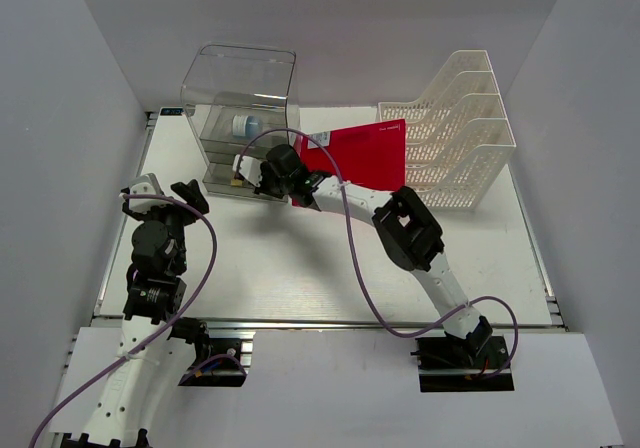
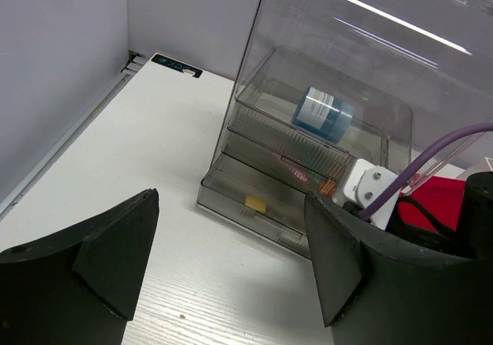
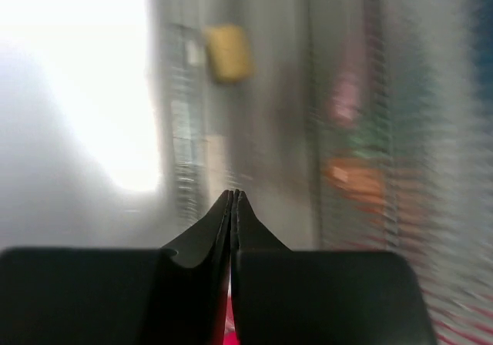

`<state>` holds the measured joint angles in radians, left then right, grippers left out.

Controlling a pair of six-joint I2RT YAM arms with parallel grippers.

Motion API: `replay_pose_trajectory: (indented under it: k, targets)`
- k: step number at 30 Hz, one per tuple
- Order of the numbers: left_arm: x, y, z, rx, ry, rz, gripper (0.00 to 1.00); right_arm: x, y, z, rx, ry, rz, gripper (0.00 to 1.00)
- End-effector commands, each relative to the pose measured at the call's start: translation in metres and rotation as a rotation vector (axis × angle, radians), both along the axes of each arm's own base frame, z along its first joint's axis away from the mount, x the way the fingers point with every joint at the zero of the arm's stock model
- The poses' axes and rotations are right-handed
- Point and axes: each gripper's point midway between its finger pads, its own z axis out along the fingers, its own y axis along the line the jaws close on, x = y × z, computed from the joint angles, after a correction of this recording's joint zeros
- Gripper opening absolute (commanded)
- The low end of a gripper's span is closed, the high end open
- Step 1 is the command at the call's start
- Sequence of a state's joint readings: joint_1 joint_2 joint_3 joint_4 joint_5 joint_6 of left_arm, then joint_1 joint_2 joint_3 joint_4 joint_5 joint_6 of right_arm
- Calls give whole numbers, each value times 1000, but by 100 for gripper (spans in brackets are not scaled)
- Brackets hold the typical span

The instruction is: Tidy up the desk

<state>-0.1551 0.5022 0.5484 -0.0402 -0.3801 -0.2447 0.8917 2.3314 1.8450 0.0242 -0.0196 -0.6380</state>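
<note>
The white desk [image 1: 300,268] holds a clear plastic drawer box [image 1: 240,98] at the back left. My right gripper [image 1: 243,180] is shut, with its tips close to the front of the box's lower drawers; the right wrist view is blurred, showing the closed fingertips [image 3: 233,195] before a drawer front with a yellow item [image 3: 229,52] inside. My left gripper [image 1: 190,193] is open and empty above bare desk to the left of the box; it shows wide open in the left wrist view [image 2: 231,229]. The bottom drawer [image 2: 254,206] sticks out a little.
A blue, white-labelled bottle [image 2: 322,114] lies in an upper drawer. A red folder [image 1: 365,153] leans under the right arm, against the white mesh file rack [image 1: 460,128] at the back right. White walls close in the left, back and right sides.
</note>
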Motion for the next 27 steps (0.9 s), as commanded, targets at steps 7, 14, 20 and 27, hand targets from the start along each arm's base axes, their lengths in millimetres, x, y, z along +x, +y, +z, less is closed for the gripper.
replay_pose_trajectory:
  k: [7, 14, 20, 27]
  targets:
    - [0, 1, -1, -1, -3, 0, 86, -80, 23, 28, 68, 235, 398, 0]
    - [1, 0, -1, -1, -4, -3, 86, -30, 8, -9, -36, 90, 158, 0]
    - [1, -1, -2, 0, -2, -6, 86, 23, -5, -10, -73, -140, -22, 0]
    - [1, -1, -2, 1, 0, -6, 86, 37, -15, -19, -111, -221, -84, 0]
